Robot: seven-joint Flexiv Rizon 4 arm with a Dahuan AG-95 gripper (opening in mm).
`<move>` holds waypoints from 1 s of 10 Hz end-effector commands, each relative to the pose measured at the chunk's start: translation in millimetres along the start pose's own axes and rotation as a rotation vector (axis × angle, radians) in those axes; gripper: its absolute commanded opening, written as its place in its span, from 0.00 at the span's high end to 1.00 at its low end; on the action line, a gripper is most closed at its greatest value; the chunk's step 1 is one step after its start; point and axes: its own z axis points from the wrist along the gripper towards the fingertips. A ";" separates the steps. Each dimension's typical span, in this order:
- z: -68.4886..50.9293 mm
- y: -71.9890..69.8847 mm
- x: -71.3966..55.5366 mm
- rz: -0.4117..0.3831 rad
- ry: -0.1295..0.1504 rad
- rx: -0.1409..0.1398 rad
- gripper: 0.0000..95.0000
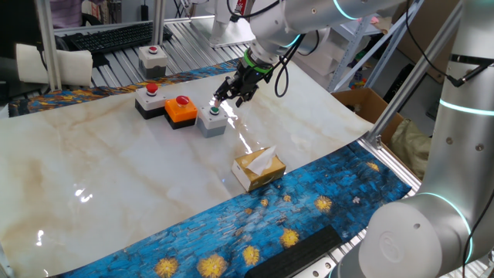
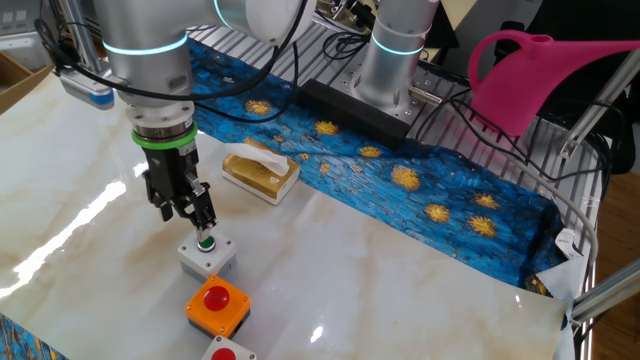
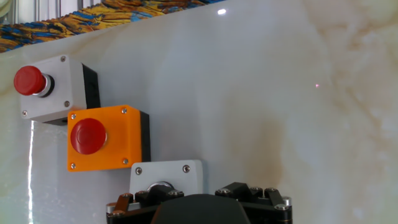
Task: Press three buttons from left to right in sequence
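We see the gripper (image 2: 203, 222) just above the grey box's green button (image 2: 206, 243), last of three buttons near the worktop's far edge; finger gap unclear.

Bright, even overhead light fills all three views, throwing white glare streaks on the glossy marble table (image 1: 93, 193) and soft, short shadows beside the tissue box (image 1: 258, 169), while the hand view stays sharp on the buttons but its dark gripper (image 3: 199, 208) looks slightly blurred.
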 end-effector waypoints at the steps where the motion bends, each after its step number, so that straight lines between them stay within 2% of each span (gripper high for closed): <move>1: 0.7 -0.2 -0.6 0.006 0.002 0.000 0.20; 10: 4.0 -0.6 -0.4 0.021 0.001 0.003 0.20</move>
